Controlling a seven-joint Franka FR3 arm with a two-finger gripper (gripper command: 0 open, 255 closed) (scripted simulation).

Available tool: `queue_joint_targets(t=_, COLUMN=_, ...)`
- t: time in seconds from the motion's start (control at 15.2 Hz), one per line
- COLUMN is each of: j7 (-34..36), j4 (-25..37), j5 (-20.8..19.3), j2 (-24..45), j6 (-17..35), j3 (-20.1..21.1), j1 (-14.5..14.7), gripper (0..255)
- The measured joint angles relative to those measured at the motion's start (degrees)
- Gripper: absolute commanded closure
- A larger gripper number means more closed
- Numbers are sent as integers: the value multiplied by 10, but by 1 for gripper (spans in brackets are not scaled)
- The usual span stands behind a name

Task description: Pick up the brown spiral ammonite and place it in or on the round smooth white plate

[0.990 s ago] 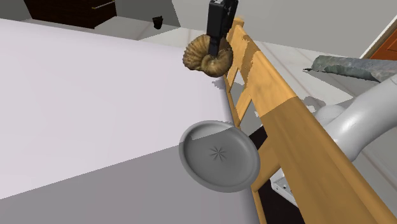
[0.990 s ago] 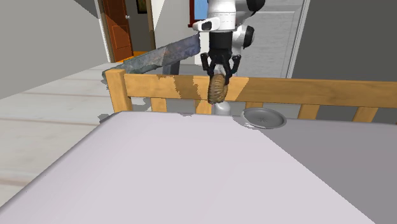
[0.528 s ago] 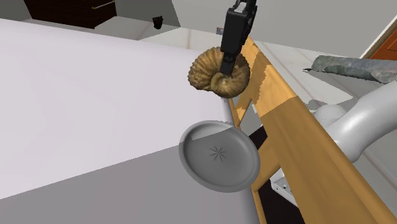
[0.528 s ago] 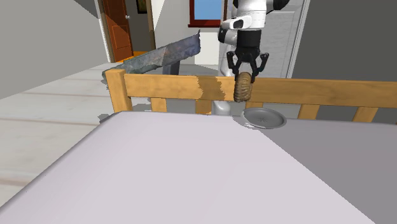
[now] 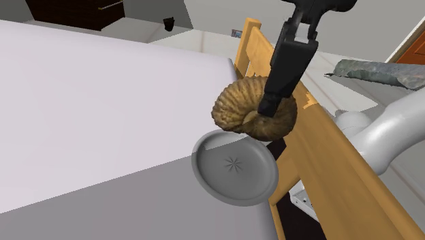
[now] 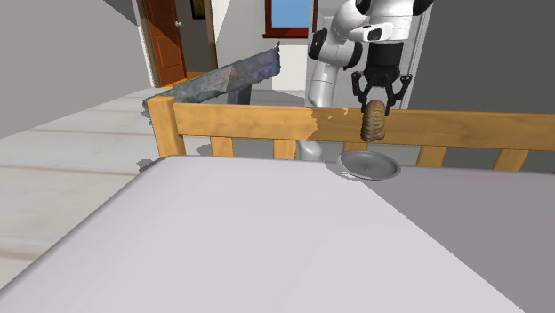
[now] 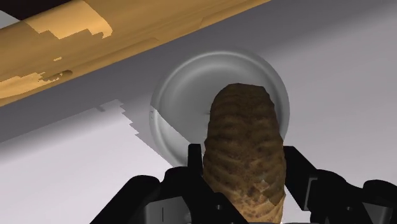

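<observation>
Nearest, bed surface (image 6: 267,240): pale, flat, unmarked. Next, plate (image 6: 370,164): round, grey-white, lying on the bed just beside the wooden rail (image 6: 240,120). Above it, ammonite (image 6: 375,123): brown ribbed spiral, hanging edge-down over the plate and clear of it. A second ago it hung further toward the second exterior view's left along the rail, so the carry has brought it over its target. Gripper (image 6: 376,100): black, fingers closed against the shell's two flat sides, bearing its whole weight. Judgement: transport looks nearly finished, with lowering and letting go outstanding. Beyond: white arm (image 6: 329,62), brown door (image 6: 164,40), window (image 6: 289,13). Brands, labels, writing: none legible from where I stand.
</observation>
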Motion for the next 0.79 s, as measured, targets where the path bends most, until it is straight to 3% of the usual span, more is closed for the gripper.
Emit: queue_joint_targets(t=0.79, j7=-15, j4=-122, j5=19, j2=-41, j6=84, j3=2, j1=11, gripper=255)
